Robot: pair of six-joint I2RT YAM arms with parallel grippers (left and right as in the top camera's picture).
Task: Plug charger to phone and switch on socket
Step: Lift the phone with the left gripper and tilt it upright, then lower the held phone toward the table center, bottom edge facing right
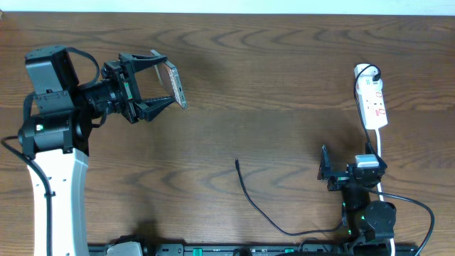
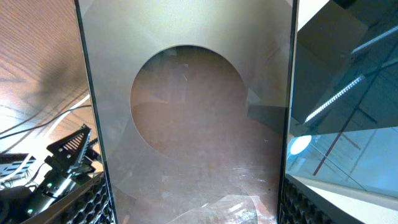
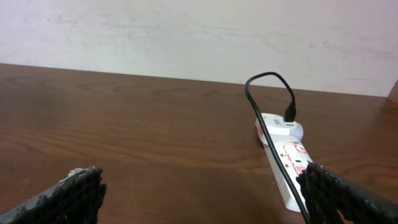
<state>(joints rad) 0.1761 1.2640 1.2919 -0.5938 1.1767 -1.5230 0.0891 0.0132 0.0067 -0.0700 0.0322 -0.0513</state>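
A: Seen from above, where to find the phone (image 1: pixel 178 89)?
B: At upper left, on edge, clamped tight in the left gripper (image 1: pixel 166 80).
A: And the charger (image 1: pixel 250 198)?
B: Lying loose on the table (image 1: pixel 249 57), with its tip near the middle, well apart from the phone. Socket (image 1: pixel 373 101) at far right. Below it the right gripper (image 1: pixel 325 171), spread wide, grasping nothing.
A: Through the left wrist?
B: Filled a little over half by the phone (image 2: pixel 186 124), with a brownish oval on the screen. Pads (image 2: pixel 93 205) pressed on both its sides.
A: Through the right wrist?
B: Socket (image 3: pixel 287 171) ahead at right, with the charger (image 3: pixel 290 114) plugged in at its far end. Fingers (image 3: pixel 71 193) wide apart.
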